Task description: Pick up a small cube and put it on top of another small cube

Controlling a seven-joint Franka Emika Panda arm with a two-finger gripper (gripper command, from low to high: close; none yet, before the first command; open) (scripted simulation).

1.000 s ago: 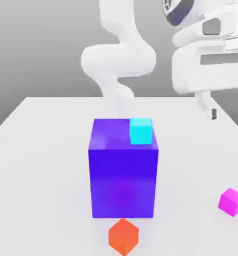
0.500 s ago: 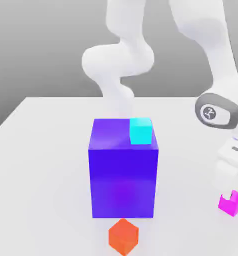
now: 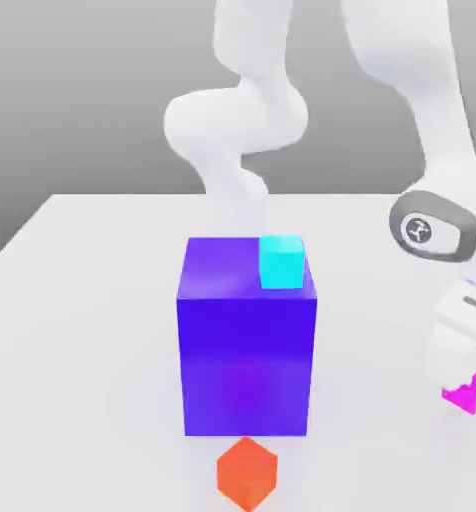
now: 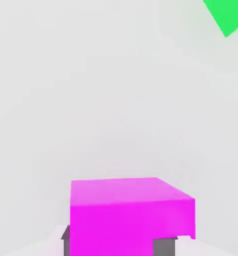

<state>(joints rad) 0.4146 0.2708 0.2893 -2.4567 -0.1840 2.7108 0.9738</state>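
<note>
Our gripper (image 3: 469, 385) has its jaws drawn in on the small magenta cube (image 3: 472, 392), which we read as a grip taken low at the table (image 3: 82, 300), off to the exterior view's right of the big blue-purple block (image 3: 247, 340) and about level with the block's front face. In the hand view the magenta cube (image 4: 131, 215) sits between the dark finger pads (image 4: 165, 246), which press on its two opposite side faces.

We judge the cube to be light and rigid, with flat, smooth faces that give the pads a square seat but little to bite on. The hold looks best kept where it is, across parallel sides near the middle of their height, so the cube cannot pivot as it is lifted. In the exterior view the hand covers much of the cube, so we cannot be sure how deep the pads reach down its sides.

Going outward from the blue-purple block: a cyan small cube (image 3: 281, 261) rests on its top, at the corner toward the exterior view's right and the front edge. An orange-red small cube (image 3: 247, 472) stands on the table just in front of the block's front face. A green shape (image 4: 226, 15) shows at the edge of the hand view, well apart from the magenta cube; we cannot tell what it is.
</note>
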